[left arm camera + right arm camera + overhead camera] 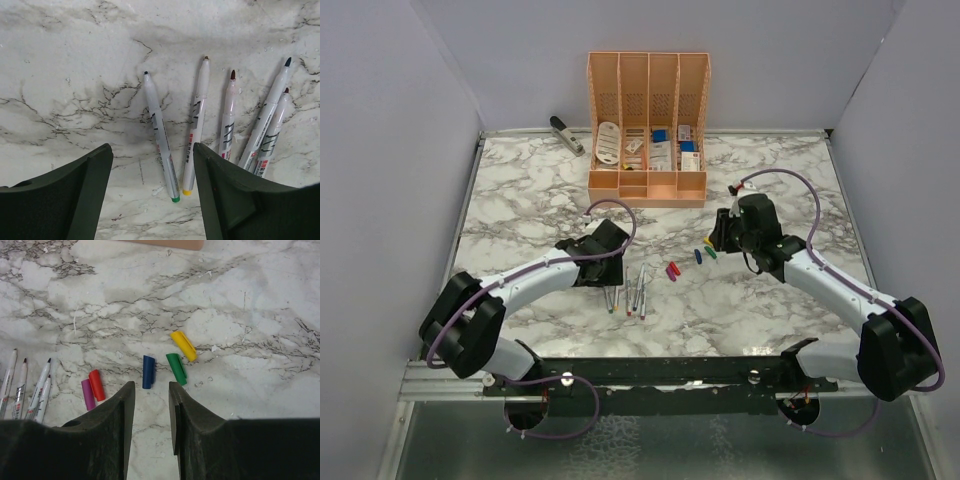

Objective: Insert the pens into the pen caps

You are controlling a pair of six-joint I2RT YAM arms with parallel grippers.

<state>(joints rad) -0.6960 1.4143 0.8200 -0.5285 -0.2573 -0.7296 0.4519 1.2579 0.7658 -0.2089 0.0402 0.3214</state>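
Five white-grey pens (630, 290) lie uncapped, fanned out on the marble table. In the left wrist view the green-ended pen (160, 135) and the yellow-ended pen (195, 130) lie between my open fingers, with three more pens (265, 130) to the right. My left gripper (151, 150) is open and empty, just over their rear ends. The caps lie loose in the right wrist view: purple (87, 394), red (96, 385), blue (148, 371), green (176, 368), yellow (183, 345). My right gripper (151, 386) is open and empty, just short of the blue cap.
A peach organiser (647, 130) with white and blue items stands at the back middle. A grey stapler (566, 134) lies to its left. Grey walls close in the table on three sides. The pen tips also show at the left of the right wrist view (30, 385).
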